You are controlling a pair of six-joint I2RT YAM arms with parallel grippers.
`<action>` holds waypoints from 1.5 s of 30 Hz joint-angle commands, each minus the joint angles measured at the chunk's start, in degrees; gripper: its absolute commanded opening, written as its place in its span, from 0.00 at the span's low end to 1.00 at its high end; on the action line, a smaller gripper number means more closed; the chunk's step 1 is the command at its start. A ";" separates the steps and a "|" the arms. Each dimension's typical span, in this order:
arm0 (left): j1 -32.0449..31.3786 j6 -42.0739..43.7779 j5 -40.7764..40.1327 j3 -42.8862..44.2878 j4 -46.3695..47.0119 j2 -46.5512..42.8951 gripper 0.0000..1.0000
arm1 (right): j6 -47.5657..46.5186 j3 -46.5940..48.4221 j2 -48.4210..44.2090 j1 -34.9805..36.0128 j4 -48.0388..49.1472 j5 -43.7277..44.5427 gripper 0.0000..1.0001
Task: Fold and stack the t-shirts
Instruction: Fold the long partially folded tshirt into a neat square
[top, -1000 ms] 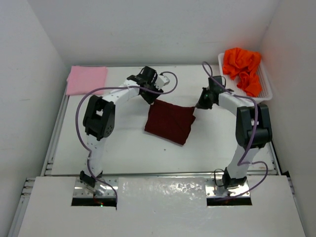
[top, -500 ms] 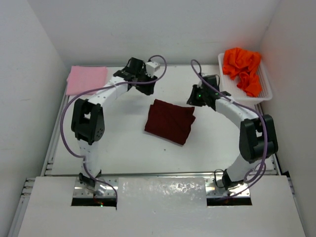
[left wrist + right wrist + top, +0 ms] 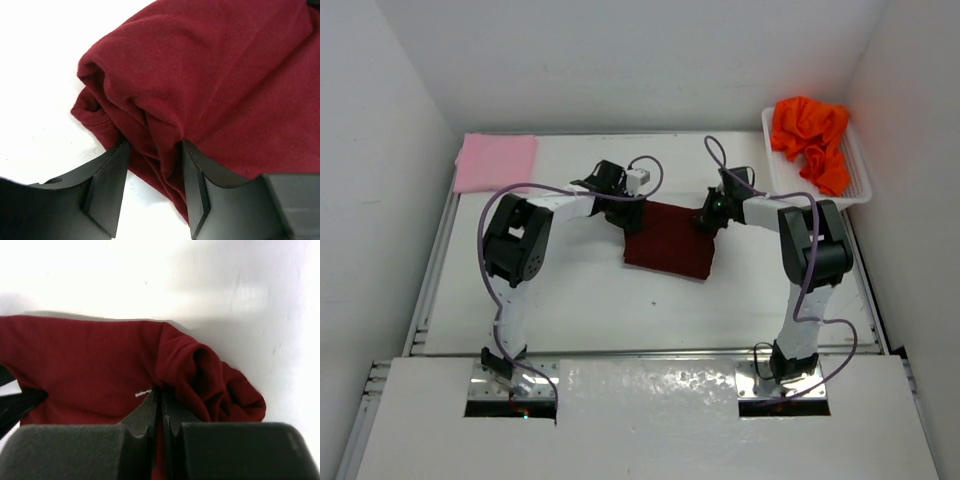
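Observation:
The dark maroon t-shirt (image 3: 670, 242) lies folded at the table's middle. My left gripper (image 3: 624, 214) is at its far left corner. In the left wrist view the fingers straddle the bunched folds of the shirt (image 3: 225, 75), and the gripper (image 3: 153, 145) is open, with cloth and bare table between them. My right gripper (image 3: 706, 218) is at the far right corner. In the right wrist view it (image 3: 161, 390) is shut on a fold of the maroon shirt (image 3: 85, 355). The light pink t-shirt (image 3: 496, 160) lies folded at the far left. The bright orange t-shirt (image 3: 810, 135) is crumpled in the basket.
A white lattice basket (image 3: 861, 182) stands at the far right against the wall and holds the orange shirt. White walls close in the table on the left, back and right. Purple cables loop over both arms.
Both grippers came down from behind the maroon shirt onto its far corners. The right gripper closed on the cloth. The shirt's far edge shifted slightly.

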 commanded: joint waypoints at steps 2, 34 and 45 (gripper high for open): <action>0.80 -0.71 -7.66 -4.88 1.82 2.58 0.44 | -5.86 4.16 3.94 -2.12 -3.18 7.66 0.05; 5.02 -15.64 2.53 -4.36 -3.37 -6.21 1.00 | -9.48 0.74 -7.13 -1.51 -12.67 -2.90 0.64; 4.76 -26.98 19.39 -10.34 6.91 6.36 0.99 | -7.20 -6.11 -2.91 -0.46 -7.41 -4.91 0.59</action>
